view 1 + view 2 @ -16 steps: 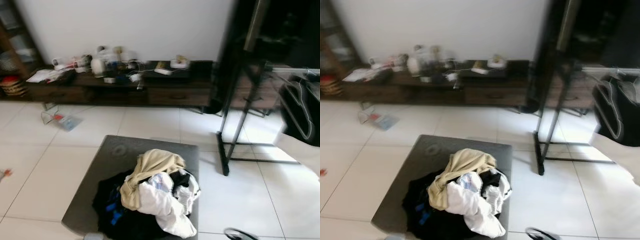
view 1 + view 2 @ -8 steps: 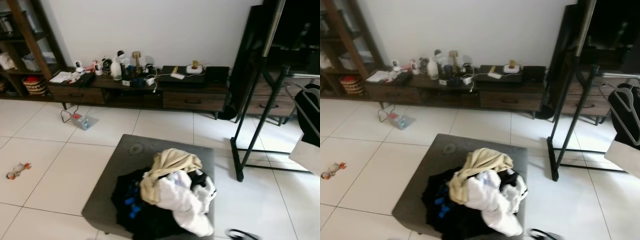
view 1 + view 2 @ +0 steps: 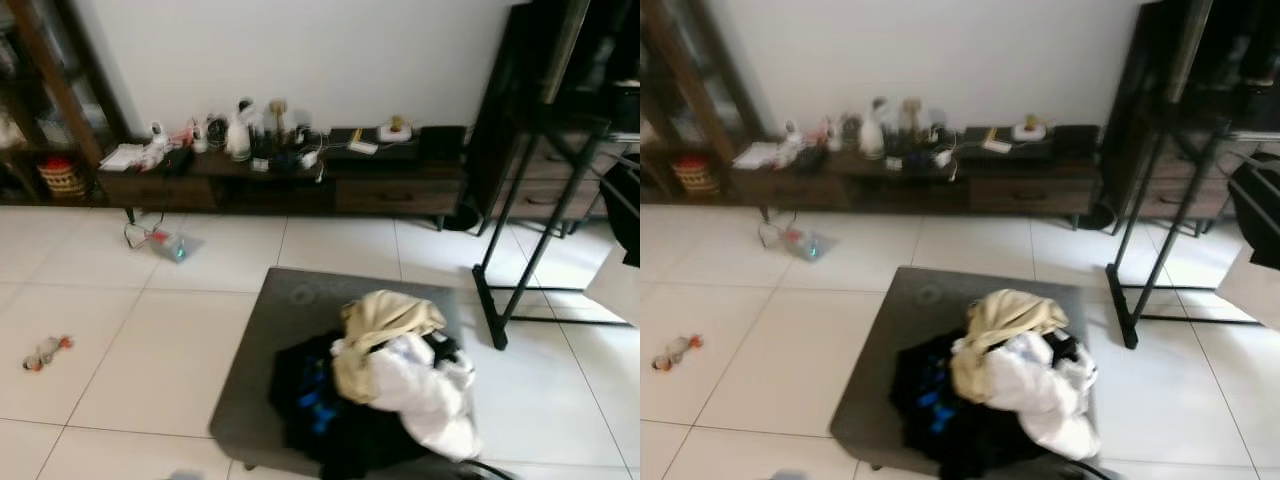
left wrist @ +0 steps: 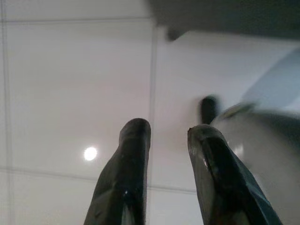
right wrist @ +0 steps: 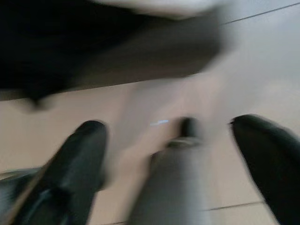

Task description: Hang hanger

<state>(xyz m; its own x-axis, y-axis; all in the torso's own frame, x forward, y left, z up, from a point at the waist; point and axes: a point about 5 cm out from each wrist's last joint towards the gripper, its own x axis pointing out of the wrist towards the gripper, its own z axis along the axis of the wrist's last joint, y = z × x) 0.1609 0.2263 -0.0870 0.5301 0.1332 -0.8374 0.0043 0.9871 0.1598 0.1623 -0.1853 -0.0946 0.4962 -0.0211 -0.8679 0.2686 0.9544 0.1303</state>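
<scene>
A black metal clothes rack (image 3: pixel 528 235) stands on the white tiles at the right. A black garment on a pale hanger (image 3: pixel 1250 192) hangs from it at the frame edge, blurred. In front of me a grey ottoman (image 3: pixel 285 345) carries a heap of clothes (image 3: pixel 385 385): beige, white and black pieces. Both arms hang low over the floor. My left gripper (image 4: pixel 168 133) is open by a narrow gap with nothing in it. My right gripper (image 5: pixel 169 125) is wide open beside the ottoman's edge, with only a blurred grey shape behind it.
A low dark TV cabinet (image 3: pixel 290 185) cluttered with small items runs along the back wall, with a dark shelf unit (image 3: pixel 40 110) at the left. A small toy (image 3: pixel 45 350) and a clear box (image 3: pixel 170 243) lie on the tiles. A thin black loop (image 3: pixel 488 467) shows at the bottom edge.
The whole picture has shifted: the ottoman and rack sit further right in view and the image is more blurred, so the camera has moved. Nothing in the room has moved.
</scene>
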